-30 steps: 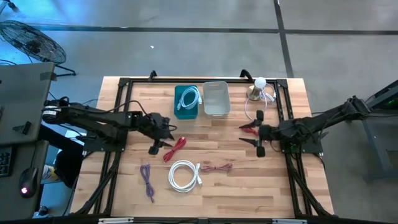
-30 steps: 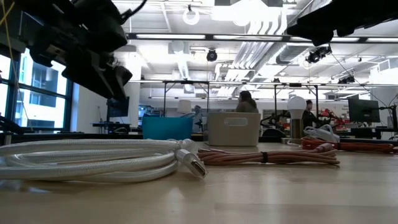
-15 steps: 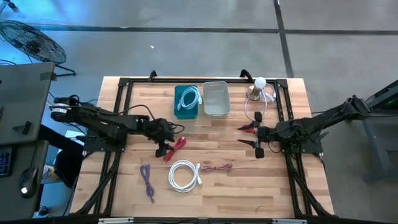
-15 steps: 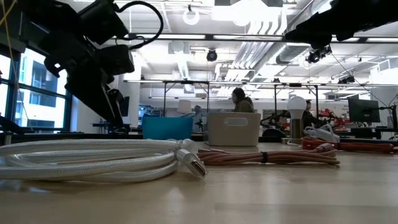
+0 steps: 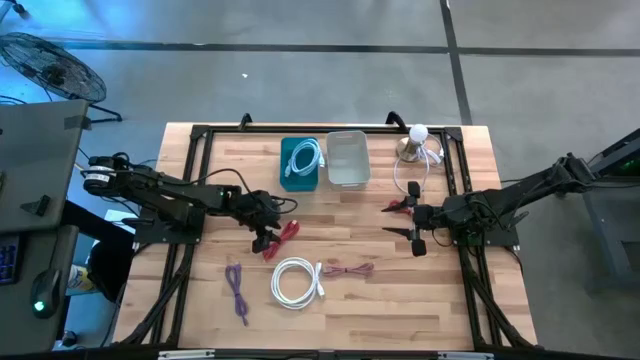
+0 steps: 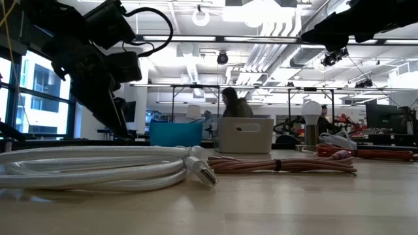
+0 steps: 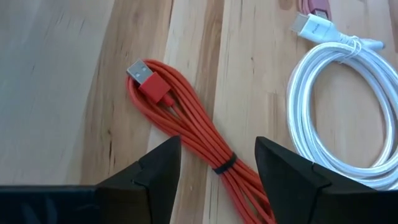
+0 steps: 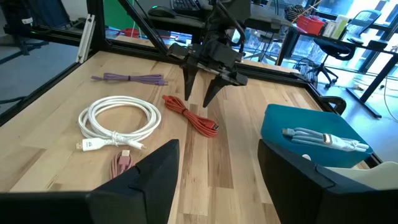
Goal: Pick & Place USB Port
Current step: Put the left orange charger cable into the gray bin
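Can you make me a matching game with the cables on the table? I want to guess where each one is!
Things:
1. red cable
2. white cable coil
3. purple cable
4. light blue-grey cable

Places:
A. inside the teal bin
B. right under the open left gripper
C. nearest the table's left edge, at the front
D. in the front middle, next to the pink cable

Right pairs: 1-B, 2-D, 3-C, 4-A
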`<state>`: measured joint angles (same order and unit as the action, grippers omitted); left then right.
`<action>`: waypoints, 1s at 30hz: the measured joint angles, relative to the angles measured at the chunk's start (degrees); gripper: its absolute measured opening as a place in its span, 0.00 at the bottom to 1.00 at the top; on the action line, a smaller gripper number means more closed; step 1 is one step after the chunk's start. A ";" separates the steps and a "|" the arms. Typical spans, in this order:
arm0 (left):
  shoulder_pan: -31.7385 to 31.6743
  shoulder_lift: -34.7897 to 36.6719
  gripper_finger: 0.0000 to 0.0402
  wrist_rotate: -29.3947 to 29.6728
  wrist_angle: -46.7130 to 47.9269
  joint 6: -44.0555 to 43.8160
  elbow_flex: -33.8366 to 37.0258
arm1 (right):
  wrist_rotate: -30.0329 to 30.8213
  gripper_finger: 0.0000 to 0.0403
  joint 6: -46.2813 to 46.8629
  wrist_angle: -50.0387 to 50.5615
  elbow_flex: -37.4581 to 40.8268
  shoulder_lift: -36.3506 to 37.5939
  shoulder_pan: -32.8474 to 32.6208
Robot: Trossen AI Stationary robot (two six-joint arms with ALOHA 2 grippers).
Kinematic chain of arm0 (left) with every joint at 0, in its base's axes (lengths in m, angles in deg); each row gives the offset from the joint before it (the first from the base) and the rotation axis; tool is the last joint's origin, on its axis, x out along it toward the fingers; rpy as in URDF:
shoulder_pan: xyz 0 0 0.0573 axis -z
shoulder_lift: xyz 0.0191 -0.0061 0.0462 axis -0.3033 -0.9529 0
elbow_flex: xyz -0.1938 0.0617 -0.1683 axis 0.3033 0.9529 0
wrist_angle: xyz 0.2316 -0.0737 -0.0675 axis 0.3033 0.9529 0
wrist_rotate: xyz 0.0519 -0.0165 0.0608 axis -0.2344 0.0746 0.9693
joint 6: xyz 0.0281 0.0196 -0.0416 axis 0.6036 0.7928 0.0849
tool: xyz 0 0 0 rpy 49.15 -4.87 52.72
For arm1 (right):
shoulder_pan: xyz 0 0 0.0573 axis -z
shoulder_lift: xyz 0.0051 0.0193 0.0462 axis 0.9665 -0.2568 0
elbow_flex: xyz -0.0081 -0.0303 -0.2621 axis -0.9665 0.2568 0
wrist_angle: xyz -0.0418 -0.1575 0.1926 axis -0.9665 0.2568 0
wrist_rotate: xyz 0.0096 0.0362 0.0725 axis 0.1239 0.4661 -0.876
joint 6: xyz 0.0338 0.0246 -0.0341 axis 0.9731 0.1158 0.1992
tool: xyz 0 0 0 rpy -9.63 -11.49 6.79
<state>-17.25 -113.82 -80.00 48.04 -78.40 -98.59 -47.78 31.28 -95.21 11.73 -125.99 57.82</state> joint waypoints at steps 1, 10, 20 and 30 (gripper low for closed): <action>0.00 0.00 0.50 0.03 0.03 -0.40 0.00 | 0.00 0.53 -0.01 0.00 0.00 0.00 0.00; 0.00 0.00 0.50 0.60 0.40 -2.54 -0.01 | 0.00 0.53 -0.02 0.02 0.00 0.00 0.00; 0.00 -1.21 0.50 1.79 1.63 -2.91 -0.03 | 0.00 0.53 -0.02 0.66 0.00 0.00 0.00; 0.00 -8.22 0.50 -2.84 -5.25 -2.60 -0.05 | 0.00 0.53 -0.01 0.96 -0.02 0.02 0.00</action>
<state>-17.25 -122.04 -82.84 42.79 -81.01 -98.64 -47.78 31.27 -94.25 11.71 -125.97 57.82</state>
